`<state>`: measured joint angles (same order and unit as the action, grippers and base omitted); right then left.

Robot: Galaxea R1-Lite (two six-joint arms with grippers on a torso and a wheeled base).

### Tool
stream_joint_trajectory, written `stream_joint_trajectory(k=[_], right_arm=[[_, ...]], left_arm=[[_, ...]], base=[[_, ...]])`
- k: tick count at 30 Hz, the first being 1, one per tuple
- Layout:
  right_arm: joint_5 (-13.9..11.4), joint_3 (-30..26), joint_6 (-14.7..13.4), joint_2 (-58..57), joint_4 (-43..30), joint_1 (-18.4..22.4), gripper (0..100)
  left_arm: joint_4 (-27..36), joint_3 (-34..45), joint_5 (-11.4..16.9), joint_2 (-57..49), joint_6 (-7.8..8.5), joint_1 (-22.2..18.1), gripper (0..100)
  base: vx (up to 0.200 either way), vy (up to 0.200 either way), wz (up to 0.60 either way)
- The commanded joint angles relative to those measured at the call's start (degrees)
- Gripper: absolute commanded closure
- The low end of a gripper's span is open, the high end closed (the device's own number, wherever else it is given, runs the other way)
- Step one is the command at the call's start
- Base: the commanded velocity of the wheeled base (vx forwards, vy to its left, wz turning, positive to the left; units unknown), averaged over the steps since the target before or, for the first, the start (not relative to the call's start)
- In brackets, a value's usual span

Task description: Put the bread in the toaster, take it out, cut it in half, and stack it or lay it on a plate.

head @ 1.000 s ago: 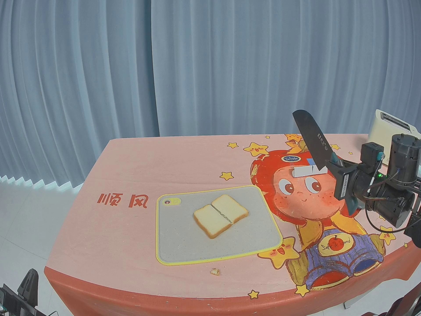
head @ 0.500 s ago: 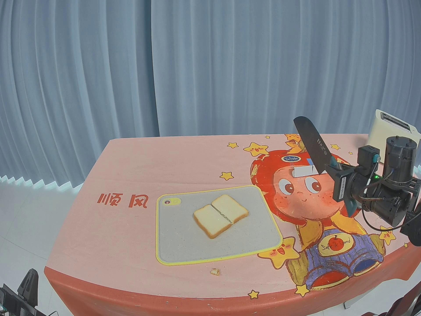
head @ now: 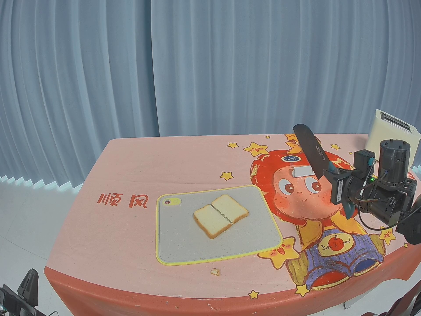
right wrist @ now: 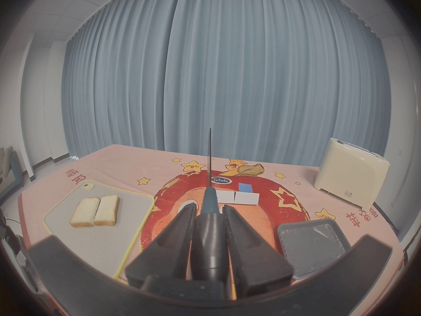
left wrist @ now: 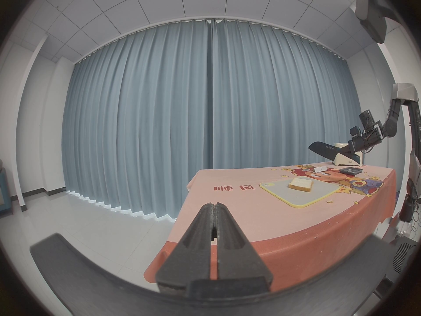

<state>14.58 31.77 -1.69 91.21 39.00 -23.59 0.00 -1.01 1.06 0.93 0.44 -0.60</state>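
Just off the near left corner of the desk (head: 131, 172), below its edge, the left claw (left wrist: 215, 238) hangs with its fingers pressed together on nothing, parked out of the way, I judge. A crumb (head: 215, 271) lies by the near edge. Beyond it, the bread (head: 220, 215) lies on the cutting board (head: 175, 238) as two halves side by side, so the cut looks done. Over the desk's right side, the right claw (right wrist: 209, 211) is clamped on the handle of the knife (head: 313, 148), blade raised clear of the desk, likely for carrying it away safely. A dark tray (right wrist: 313, 246) near the right edge probably serves as the plate. The toaster (head: 390, 132) stands at the far right corner.
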Motion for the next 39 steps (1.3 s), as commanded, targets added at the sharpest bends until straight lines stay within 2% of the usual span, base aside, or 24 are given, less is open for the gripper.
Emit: stream_joint_trajectory(k=[1,6,12,18,24,30,34,39], right_arm=[[-0.17,0.05,0.11,0.28,0.03,0.65,100],[-0.34,0.05,0.2,0.11,0.03,1.53,100],[-2.98,0.22,0.9,0.02,0.11,3.55,100],[-3.15,0.75,0.9,-0.16,0.03,4.78,100],[-5.0,1.01,1.69,-0.33,0.03,7.24,100],[-5.44,1.63,1.69,-0.42,0.03,8.82,100],[-6.58,1.45,1.78,-0.42,0.03,8.91,100],[-6.67,0.84,1.96,-0.24,-0.06,8.56,100]], left_arm=[[0.0,1.01,-0.01,-0.93,0.0,-0.02,100],[0.0,1.01,-0.01,-0.93,0.0,-0.02,100],[0.0,1.01,-0.01,-0.93,0.0,-0.02,100],[0.0,1.01,-0.01,-0.93,0.0,-0.02,100],[0.0,1.01,-0.01,-0.93,0.0,-0.02,100],[0.0,1.01,-0.01,-0.93,0.0,-0.02,100],[0.0,1.01,-0.01,-0.93,0.0,-0.02,100],[0.0,1.01,-0.01,-0.93,0.0,-0.02,100]], base=[[0.0,0.0,0.0],[0.0,0.0,0.0],[0.0,0.0,0.0],[0.0,0.0,0.0],[0.0,0.0,0.0],[0.0,0.0,0.0],[0.0,0.0,0.0],[0.0,0.0,0.0]])
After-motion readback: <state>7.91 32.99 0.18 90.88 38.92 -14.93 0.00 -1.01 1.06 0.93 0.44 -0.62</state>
